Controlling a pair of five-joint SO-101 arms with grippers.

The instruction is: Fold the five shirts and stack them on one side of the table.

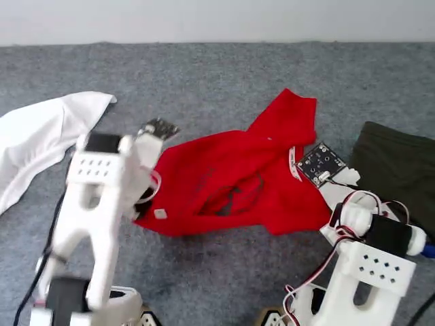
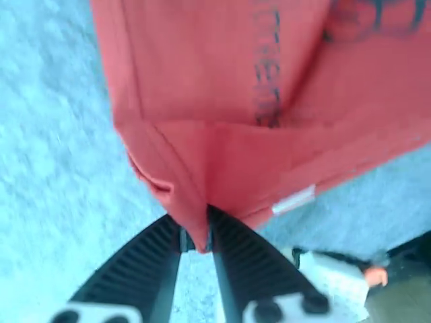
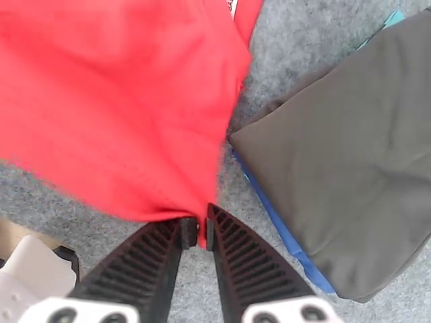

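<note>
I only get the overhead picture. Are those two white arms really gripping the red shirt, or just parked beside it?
Observer: The left gripper is shut on a folded corner of the red shirt. Its wrist camera shows cloth pinched between the black fingers.
Operator: And the other arm?
Observer: The right gripper is shut on the shirt's edge too, and a point of red cloth sits between its tips.
Operator: What is the dark thing at the right?
Observer: A folded dark olive shirt. It lies on some blue fabric that peeks out along its edge.
</note>
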